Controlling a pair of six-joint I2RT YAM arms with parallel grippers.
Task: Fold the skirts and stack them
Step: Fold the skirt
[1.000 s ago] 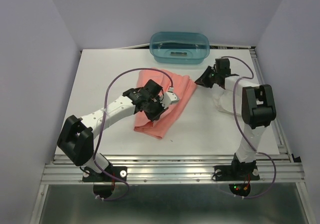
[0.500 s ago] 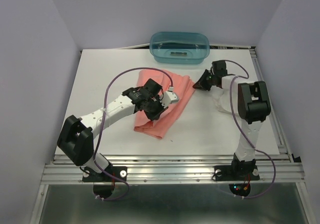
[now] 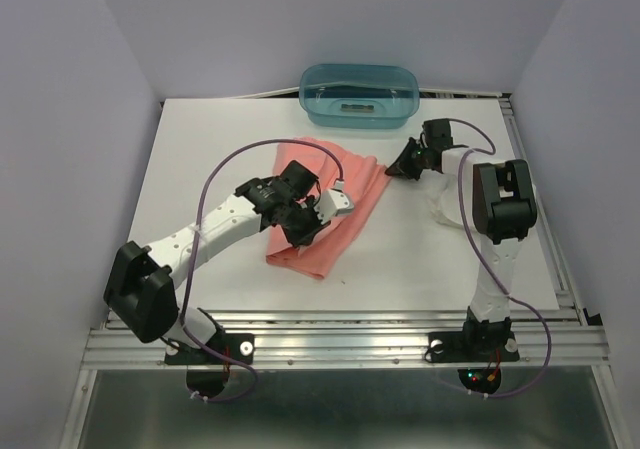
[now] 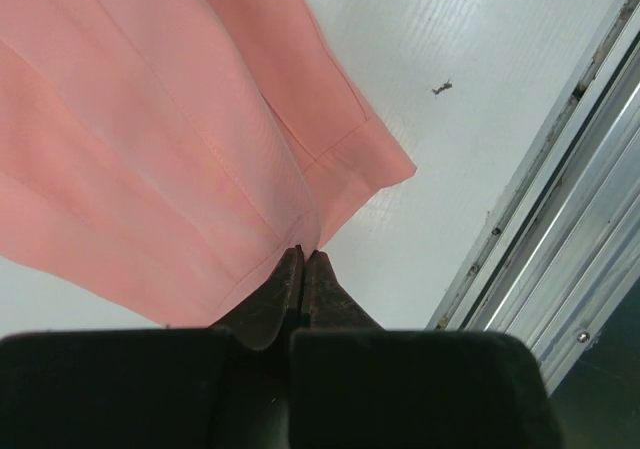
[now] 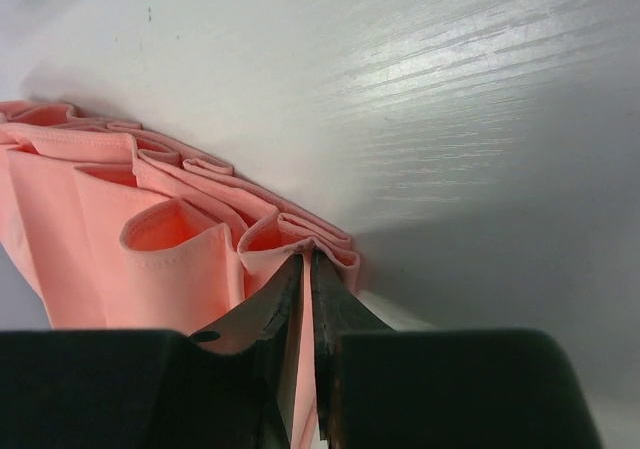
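The salmon-pink skirt (image 3: 345, 194) lies folded in the middle of the table. My left gripper (image 3: 303, 231) sits over its near half and is shut on a fold of its edge, as the left wrist view shows (image 4: 303, 256), with pink cloth (image 4: 150, 149) spreading away from the fingertips. My right gripper (image 3: 393, 169) is at the skirt's far right corner and is shut on the gathered edge (image 5: 306, 256); the pink gathers (image 5: 150, 229) bunch to its left. The white skirt (image 3: 441, 207) lies at the right, mostly hidden behind my right arm.
A teal translucent tub (image 3: 360, 94) stands at the back centre of the white table (image 3: 200, 159). The metal rail (image 3: 350, 334) runs along the near edge and also shows in the left wrist view (image 4: 560, 189). Walls enclose left and right sides.
My right gripper has moved a little down and closed onto the pink skirt's corner. My left arm has swung left, its gripper staying on the skirt.
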